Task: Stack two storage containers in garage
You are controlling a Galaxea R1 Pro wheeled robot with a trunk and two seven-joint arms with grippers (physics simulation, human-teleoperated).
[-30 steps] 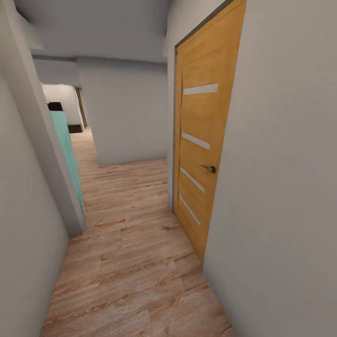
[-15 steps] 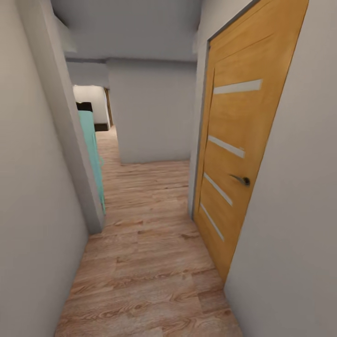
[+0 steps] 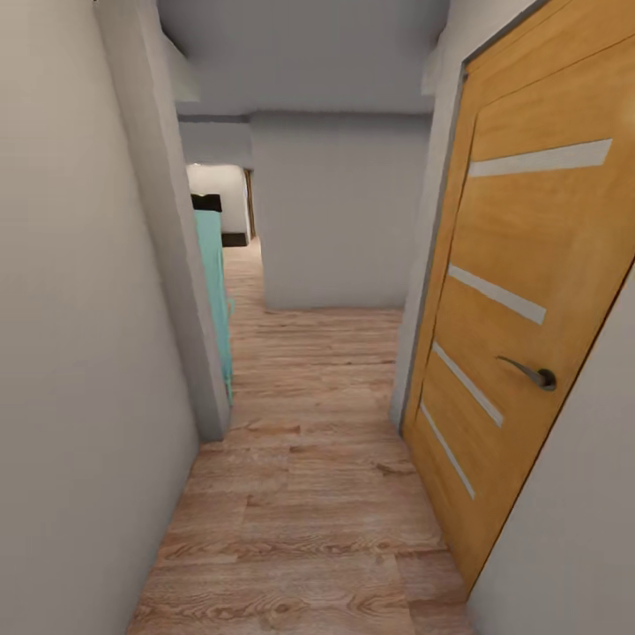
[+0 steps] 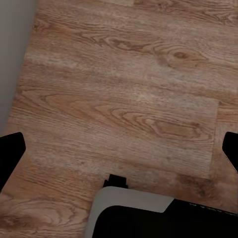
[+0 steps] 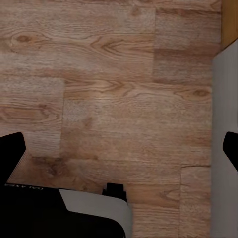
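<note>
Hallway of wood planks point(image 3: 309, 494) running ahead past a shut door point(image 3: 520, 300), both grippers' point(image 4: 119, 148) point(image 5: 119, 148) jaws wide, empty, pointed floorward.

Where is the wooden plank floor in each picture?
Head view: wood floor runs along the hallway's middle, beside the orange door.
Left wrist view: wood floor lies beyond the left tool.
Right wrist view: wood floor lies beyond the right tool.
Shared landmark: the pale wall bordering the planks.

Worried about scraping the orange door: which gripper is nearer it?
Right. The right gripper hangs over planks beside the door; the left gripper hangs by the opposite wall.
</note>
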